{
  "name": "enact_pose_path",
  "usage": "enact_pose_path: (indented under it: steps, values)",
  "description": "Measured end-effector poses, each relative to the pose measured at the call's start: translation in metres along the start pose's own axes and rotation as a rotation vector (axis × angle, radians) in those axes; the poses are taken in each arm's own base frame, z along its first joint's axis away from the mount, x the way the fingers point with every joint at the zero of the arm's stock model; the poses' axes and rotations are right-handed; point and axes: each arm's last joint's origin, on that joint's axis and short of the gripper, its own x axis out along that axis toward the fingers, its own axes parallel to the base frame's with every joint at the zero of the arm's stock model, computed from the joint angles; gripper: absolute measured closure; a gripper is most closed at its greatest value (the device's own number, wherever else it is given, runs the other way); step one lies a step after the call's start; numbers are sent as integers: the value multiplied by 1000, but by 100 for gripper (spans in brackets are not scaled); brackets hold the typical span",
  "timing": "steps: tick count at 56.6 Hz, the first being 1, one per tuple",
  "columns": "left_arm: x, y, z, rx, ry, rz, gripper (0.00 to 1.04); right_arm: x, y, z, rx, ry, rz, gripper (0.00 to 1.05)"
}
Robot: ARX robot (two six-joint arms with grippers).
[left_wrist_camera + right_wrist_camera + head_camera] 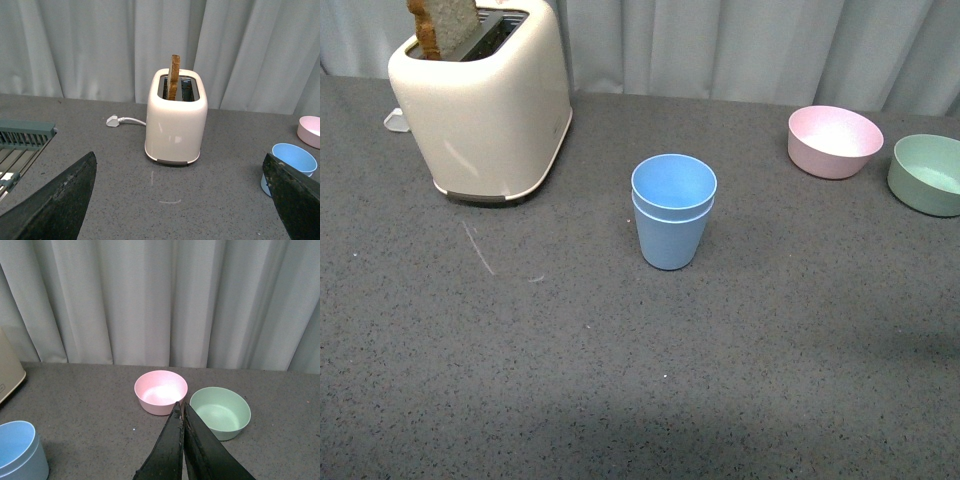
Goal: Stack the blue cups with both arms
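Since the cups (pixel 672 212) already stand nested and upright at the centre of the front frame on the tabletop (pixel 620 380), little seems left but retreat. Left pincer (pixel 180 200) is spread wide, cups at its frame's right edge; right pincer (pixel 183 427) is clenched empty, cups lower left.

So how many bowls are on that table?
2. The pink bowl sits at the far right of the table; the pale green bowl is just right of it, cut off by the front view's edge.
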Motion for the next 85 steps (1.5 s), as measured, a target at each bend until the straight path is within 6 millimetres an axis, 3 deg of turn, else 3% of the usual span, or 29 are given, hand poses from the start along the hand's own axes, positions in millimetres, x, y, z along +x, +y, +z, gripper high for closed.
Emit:
enact_pose_path:
  steps: [21, 42, 85]
  values:
    - [0, 0, 0, 0, 0, 0, 7, -37, -20, 1, 2, -4, -1, 104]
    - [0, 0, 0, 0, 0, 0, 7, -60, -20, 2, 2, -11, 3, 104]
    - [0, 0, 0, 0, 0, 0, 7, -85, -20, 6, 3, -28, 3, 104]
